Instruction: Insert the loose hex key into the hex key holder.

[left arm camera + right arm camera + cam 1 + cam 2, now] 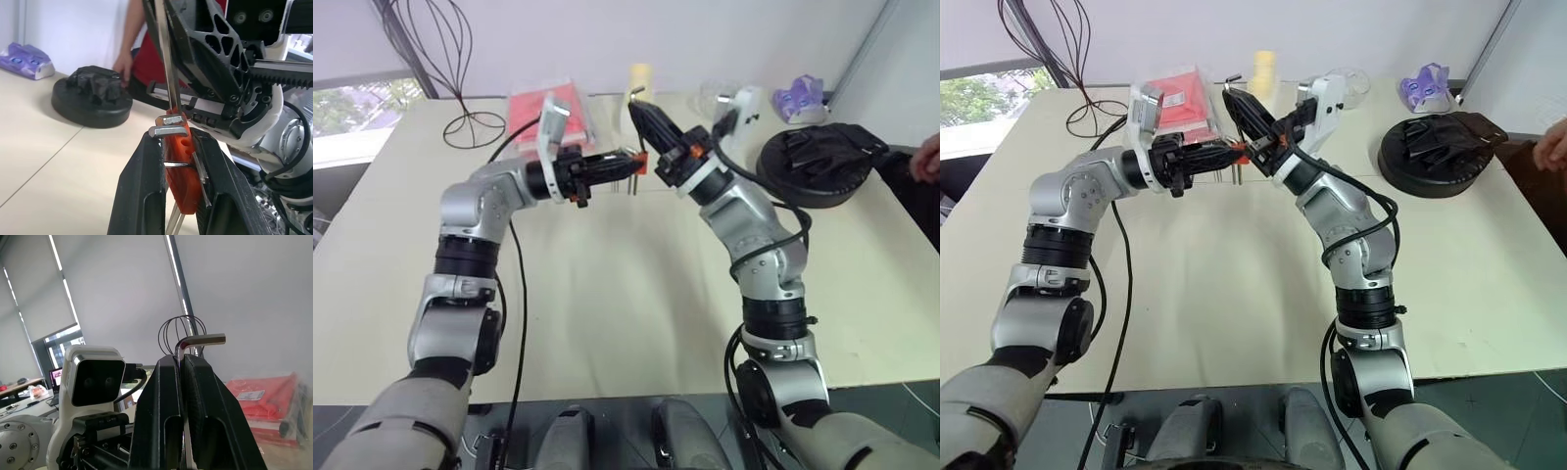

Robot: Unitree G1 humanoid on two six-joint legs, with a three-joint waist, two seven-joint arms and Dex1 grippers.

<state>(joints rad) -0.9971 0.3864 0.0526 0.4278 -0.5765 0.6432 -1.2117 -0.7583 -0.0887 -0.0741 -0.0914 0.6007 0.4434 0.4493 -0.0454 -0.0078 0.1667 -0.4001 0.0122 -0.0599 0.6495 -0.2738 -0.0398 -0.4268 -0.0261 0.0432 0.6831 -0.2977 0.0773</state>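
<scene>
1 loose hex key [203, 340], 1 holder [182, 169]

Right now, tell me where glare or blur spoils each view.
Left eye view: window washed out white. Left wrist view: holder and left gripper sharp, person and black disc behind soft. Right wrist view: right gripper dark against pale blinds; hex key crisp, red packet blurred.

A cream table [607, 294] stands before a white wall [705, 34] and window [352, 108].
</scene>
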